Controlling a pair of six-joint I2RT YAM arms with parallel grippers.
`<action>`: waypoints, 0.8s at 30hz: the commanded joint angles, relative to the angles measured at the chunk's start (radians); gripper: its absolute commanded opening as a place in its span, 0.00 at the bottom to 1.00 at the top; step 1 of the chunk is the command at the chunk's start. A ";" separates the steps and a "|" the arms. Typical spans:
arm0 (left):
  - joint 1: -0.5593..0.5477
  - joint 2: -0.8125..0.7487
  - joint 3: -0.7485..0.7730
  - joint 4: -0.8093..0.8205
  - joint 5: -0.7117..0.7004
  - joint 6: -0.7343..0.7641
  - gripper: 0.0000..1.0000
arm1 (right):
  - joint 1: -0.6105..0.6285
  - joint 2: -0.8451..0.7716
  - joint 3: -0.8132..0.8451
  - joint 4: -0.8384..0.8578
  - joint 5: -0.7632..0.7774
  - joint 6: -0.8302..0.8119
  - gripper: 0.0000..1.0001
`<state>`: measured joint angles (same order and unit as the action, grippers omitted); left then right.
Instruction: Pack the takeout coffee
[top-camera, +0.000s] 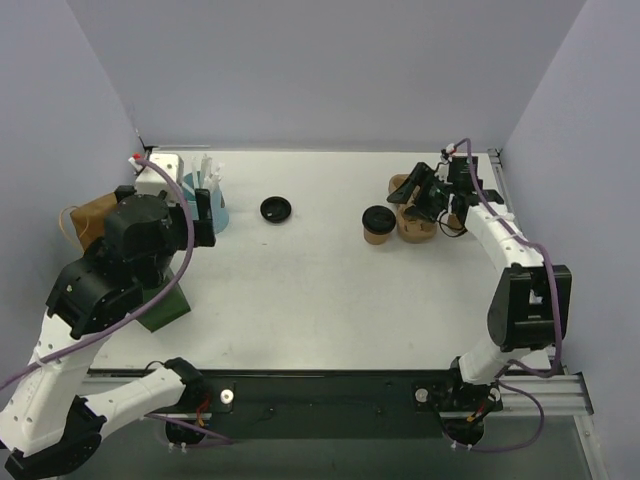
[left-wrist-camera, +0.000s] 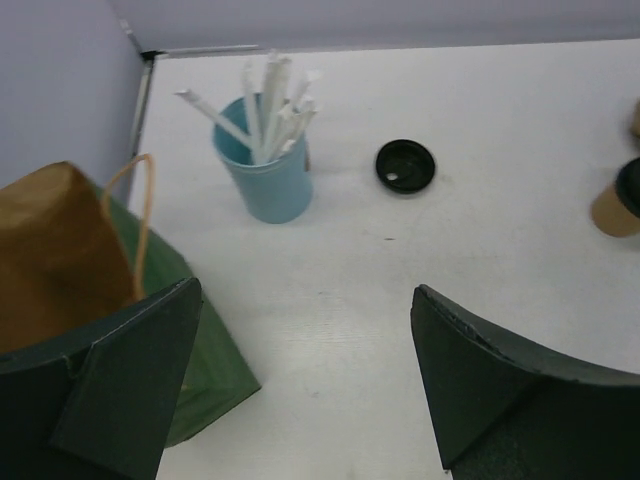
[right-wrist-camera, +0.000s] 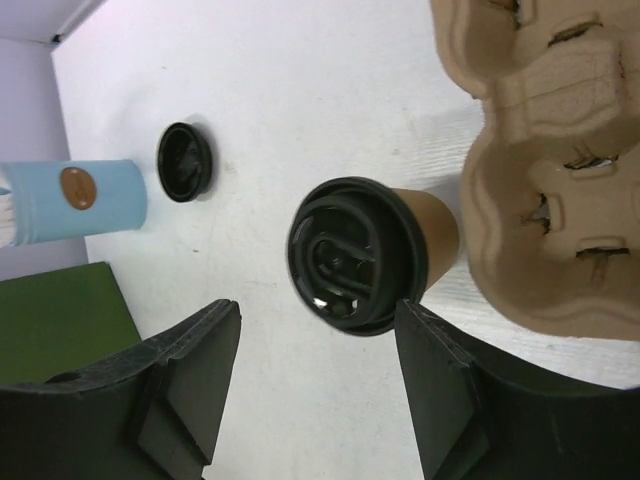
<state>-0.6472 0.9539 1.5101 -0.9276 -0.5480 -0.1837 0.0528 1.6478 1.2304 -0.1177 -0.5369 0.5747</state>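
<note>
Upright on the white tabletop (top-camera: 320, 290), right of middle: takeout coffee (right-wrist-camera: 357, 255), a tan paper cup with its black lid on. Just beside it, on the right: brown moulded-pulp cup carrier (right-wrist-camera: 545, 170), the coffee outside its wells. Touching or a hair apart, cannot tell.

Above the carrier and aimed at the coffee: right pincer (right-wrist-camera: 315, 320), spread, pinching nothing. In the wrist view, 1 dark finger to each side of the lid, the cup not gripped.

Farther left, flat on the tabletop and well apart from the coffee: 1 loose black lid (top-camera: 276, 209). Left of that again, near the back-left corner: blue cup (left-wrist-camera: 268, 185), upright, packed with white wrapped straws (left-wrist-camera: 270, 90).

At the left edge: paper bag (left-wrist-camera: 55, 250), part brown and part green, with a thin handle loop. Above this spot: left pincer (left-wrist-camera: 305, 340), spread wide, nothing between its 2 fingers.
</note>
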 joint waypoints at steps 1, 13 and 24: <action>0.024 0.054 0.091 -0.289 -0.323 -0.115 0.94 | 0.002 -0.160 -0.043 -0.033 -0.029 -0.012 0.64; 0.271 0.072 -0.056 -0.291 -0.232 -0.146 0.77 | 0.087 -0.333 -0.151 -0.083 0.002 -0.053 0.64; 0.330 0.088 -0.128 -0.277 -0.199 -0.165 0.63 | 0.130 -0.361 -0.147 -0.099 0.008 -0.055 0.64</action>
<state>-0.3531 1.0485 1.3918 -1.2240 -0.7700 -0.3374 0.1757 1.3441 1.0824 -0.1989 -0.5381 0.5293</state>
